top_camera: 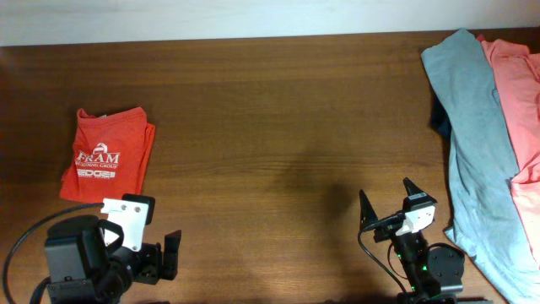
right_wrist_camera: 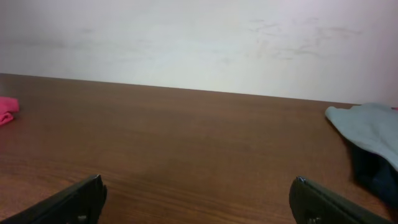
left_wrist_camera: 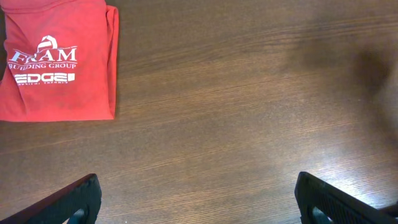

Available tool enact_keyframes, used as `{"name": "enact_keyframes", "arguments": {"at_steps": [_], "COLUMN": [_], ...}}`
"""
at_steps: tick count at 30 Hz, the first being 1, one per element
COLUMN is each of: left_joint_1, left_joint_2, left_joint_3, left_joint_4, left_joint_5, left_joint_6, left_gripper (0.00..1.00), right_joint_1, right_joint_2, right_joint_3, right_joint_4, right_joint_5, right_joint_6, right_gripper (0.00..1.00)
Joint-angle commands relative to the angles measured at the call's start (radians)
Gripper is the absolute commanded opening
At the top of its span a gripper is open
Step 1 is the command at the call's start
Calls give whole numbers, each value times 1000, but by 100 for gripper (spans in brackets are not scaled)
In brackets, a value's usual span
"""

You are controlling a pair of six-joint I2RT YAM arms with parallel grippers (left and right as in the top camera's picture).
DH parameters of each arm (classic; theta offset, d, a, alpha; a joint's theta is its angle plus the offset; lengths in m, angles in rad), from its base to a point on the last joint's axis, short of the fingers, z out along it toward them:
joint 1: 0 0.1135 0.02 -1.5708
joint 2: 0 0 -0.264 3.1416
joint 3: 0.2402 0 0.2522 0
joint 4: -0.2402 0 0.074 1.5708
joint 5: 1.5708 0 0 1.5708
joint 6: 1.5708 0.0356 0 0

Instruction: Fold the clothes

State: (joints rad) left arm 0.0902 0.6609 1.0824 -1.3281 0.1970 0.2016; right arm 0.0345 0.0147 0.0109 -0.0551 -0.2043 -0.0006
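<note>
An orange-red T-shirt (top_camera: 108, 154) lies folded into a small rectangle at the left of the table, white lettering facing up. The left wrist view shows it at the top left (left_wrist_camera: 59, 59). My left gripper (top_camera: 142, 245) hovers open just nearer than it, with bare wood between the fingers (left_wrist_camera: 198, 199). A grey shirt (top_camera: 472, 143) and a salmon-pink one (top_camera: 519, 110) lie spread out and unfolded at the right edge. My right gripper (top_camera: 388, 200) stands open and empty left of the grey shirt, well above the table (right_wrist_camera: 198, 199). In that view the grey shirt (right_wrist_camera: 367, 127) shows at the right.
A dark blue piece of cloth (top_camera: 439, 118) peeks out under the grey shirt's left edge and appears in the right wrist view (right_wrist_camera: 376, 171). The wooden table (top_camera: 278, 127) ends at a pale wall along the back.
</note>
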Motion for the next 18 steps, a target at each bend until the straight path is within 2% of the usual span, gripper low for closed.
{"name": "enact_keyframes", "arguments": {"at_steps": [1, 5, 9, 12, 18], "left_joint_1": [1, 1, -2, -20, -43], "left_joint_2": [-4, -10, -48, -91, -235], "left_joint_3": [-1, -1, -4, -24, -208], "left_joint_4": [3, 21, 161, 211, 312], "left_joint_5": [-6, -37, -37, -51, -64], "left_joint_6": [-5, 5, 5, 6, 5], "left_gripper": [99, 99, 99, 99, 99], "right_joint_1": [7, 7, 7, 7, 7], "right_joint_2": [-9, -9, -9, -9, -9], "right_joint_3": [-5, -5, -5, -5, -5], "right_joint_4": [-5, -5, -5, -5, -5], "right_joint_5": [2, 2, 2, 2, 2], "right_joint_6": [1, 1, 1, 1, 1], "right_gripper": [99, 99, 99, 99, 99]}}
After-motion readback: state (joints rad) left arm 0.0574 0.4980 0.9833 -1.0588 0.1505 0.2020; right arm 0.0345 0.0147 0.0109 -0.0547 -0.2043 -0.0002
